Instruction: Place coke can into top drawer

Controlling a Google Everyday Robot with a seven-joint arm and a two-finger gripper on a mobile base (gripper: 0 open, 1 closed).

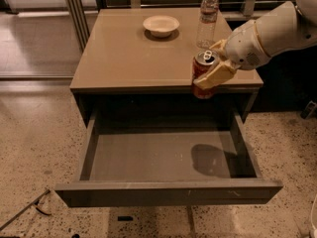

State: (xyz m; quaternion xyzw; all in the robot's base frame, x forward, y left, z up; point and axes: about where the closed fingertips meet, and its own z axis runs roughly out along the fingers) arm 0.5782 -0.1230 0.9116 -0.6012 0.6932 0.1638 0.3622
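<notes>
The coke can is red with a silver top and is held upright in the air at the cabinet's front edge, over the back right of the open drawer. My gripper reaches in from the right on a white arm and is shut on the can, one tan finger across its front. The top drawer is pulled fully out below the tan cabinet top. Its grey inside is bare, with the can's shadow at the right.
A clear plastic water bottle stands at the back right of the cabinet top, behind the gripper. A shallow white bowl sits at the back middle. Speckled floor surrounds the cabinet. A metal pole stands at the back left.
</notes>
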